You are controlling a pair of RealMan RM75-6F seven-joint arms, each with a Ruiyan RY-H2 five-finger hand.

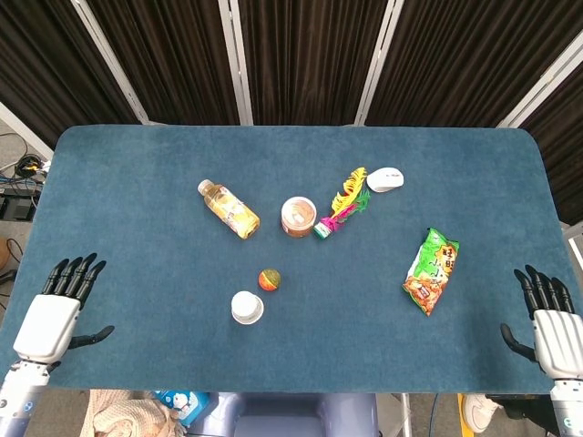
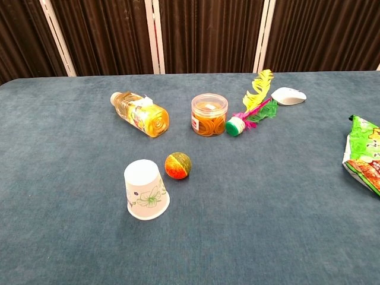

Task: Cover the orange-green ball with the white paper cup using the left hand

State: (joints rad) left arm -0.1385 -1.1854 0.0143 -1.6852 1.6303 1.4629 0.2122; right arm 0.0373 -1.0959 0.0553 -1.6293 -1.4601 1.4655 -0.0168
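The robot's left hand (image 1: 50,317) hovers at the near left corner of the blue worktop (image 1: 137,200), palm down, fingers spread and holding nothing. It shows only in the head view.

Well to its right, near the middle of the worktop's near half, the white paper cup (image 1: 247,307) stands upside down on its rim, its side printed with a pale leaf pattern that shows in the chest view (image 2: 145,190). The orange-green ball (image 1: 269,279) lies uncovered just beyond the cup and slightly to its right, close beside it but not touching (image 2: 178,165). Cup and ball both sit well apart from the left hand, with bare cloth between.

Farther back, toward the worktop's centre, a plastic bottle of amber drink (image 1: 228,208) lies on its side. To its right stands a clear round jar of rubber bands (image 1: 298,216) with a lid on. Just beside the jar lies a feathered shuttlecock (image 1: 342,205) with yellow, pink and green plumes, and beyond that a white computer mouse (image 1: 384,178).

A green snack packet (image 1: 431,270) lies flat toward the right edge. At the near right corner the right hand (image 1: 551,326) hovers with fingers spread apart, holding nothing.
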